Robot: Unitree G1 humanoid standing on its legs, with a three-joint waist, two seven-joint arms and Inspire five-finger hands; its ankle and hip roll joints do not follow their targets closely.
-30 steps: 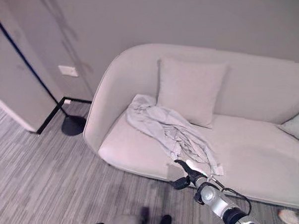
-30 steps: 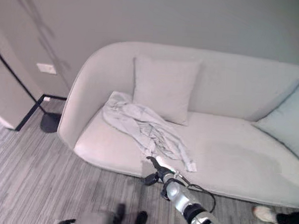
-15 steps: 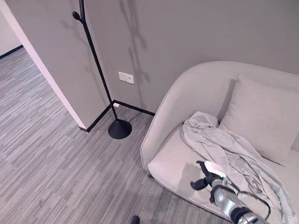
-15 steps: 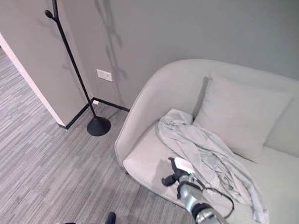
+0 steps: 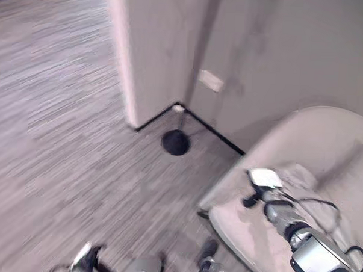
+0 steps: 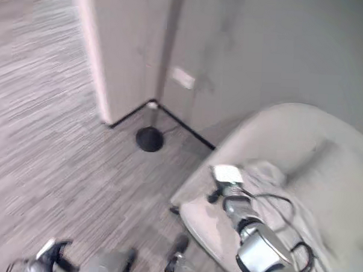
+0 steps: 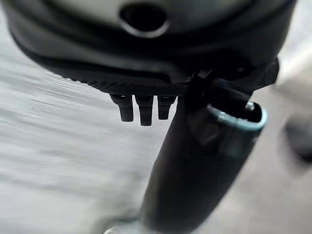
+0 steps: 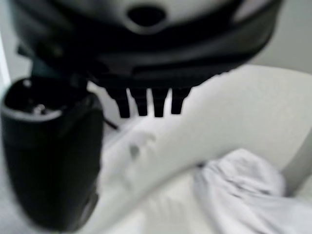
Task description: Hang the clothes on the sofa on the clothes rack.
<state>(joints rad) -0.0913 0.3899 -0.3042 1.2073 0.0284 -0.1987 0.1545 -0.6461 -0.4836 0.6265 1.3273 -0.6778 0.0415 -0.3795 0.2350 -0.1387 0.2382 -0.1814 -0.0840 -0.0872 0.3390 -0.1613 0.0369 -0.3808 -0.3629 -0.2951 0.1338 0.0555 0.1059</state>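
Left hand (image 7: 146, 105) over grey striped carpet (image 5: 62, 107), fingers straight, holding nothing. Round black base of clothes rack (image 5: 176, 142) in wall corner. Right hand (image 5: 261, 183) above pale rounded sofa (image 5: 302, 135), relaxed, empty. Crumpled light-grey garment (image 8: 243, 190) lying on seat just beyond.

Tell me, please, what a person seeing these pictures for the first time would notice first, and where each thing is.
The eye goes first to the robot's right hand, with the white cover on its back, reaching over the near end of the pale sofa. Just past it lies the crumpled light garment on the seat. To the left, the round black base of the clothes rack stands on the grey floor at the wall corner.
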